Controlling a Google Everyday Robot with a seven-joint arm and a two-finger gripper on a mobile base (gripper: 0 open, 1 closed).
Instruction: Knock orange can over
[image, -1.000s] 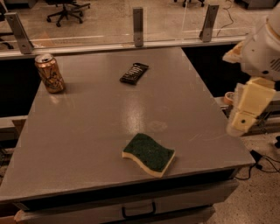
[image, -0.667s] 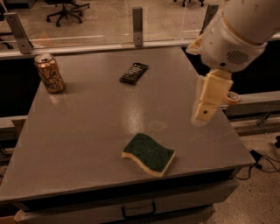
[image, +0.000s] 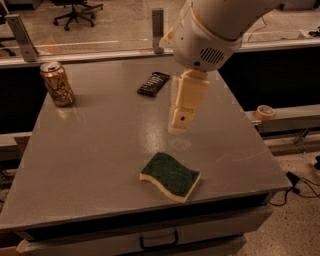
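The orange can (image: 57, 83) stands upright at the far left corner of the grey table (image: 100, 150), orange-gold with pale markings and a silver top. My gripper (image: 181, 120) hangs from the white arm over the middle right of the table, pointing down, well to the right of the can and apart from it. It holds nothing that I can see.
A flat black wrapper (image: 153, 83) lies at the back middle, just left of the arm. A green and yellow sponge (image: 170, 176) lies near the front edge. A glass barrier with posts (image: 158, 30) lines the table's far edge. A tape roll (image: 264, 111) sits on a ledge at right.
The arm has swung in from the right edge of the table toward its middle, moving left and closer to the wrapper. The can, wrapper and sponge have not moved.
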